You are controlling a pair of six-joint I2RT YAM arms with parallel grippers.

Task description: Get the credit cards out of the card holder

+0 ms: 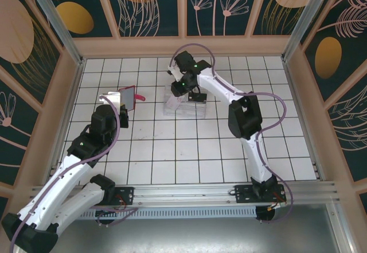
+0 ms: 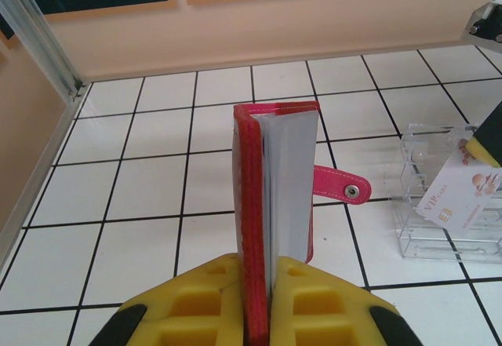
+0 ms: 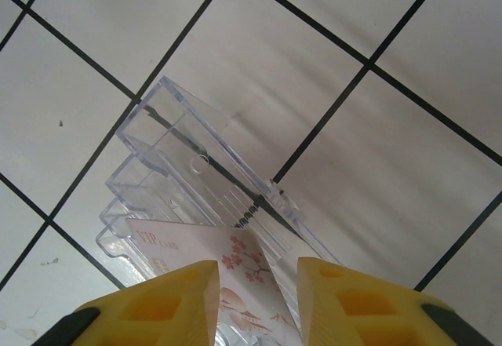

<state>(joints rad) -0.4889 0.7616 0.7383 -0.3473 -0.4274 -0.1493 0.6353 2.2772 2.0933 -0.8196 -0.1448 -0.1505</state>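
Card holder (image 2: 274, 205) upright (open tiles (image 2: 141, 197) around).

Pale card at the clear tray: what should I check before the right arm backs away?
1. Right end effector jaws apart: ok.
2. Pale card resting in clear tray, tilted: ok.
3. Card free of that end effector: cannot tell.
4. Left end effector shut on card holder, upright: ok.
5. Cards left in its pockets: cannot tell.
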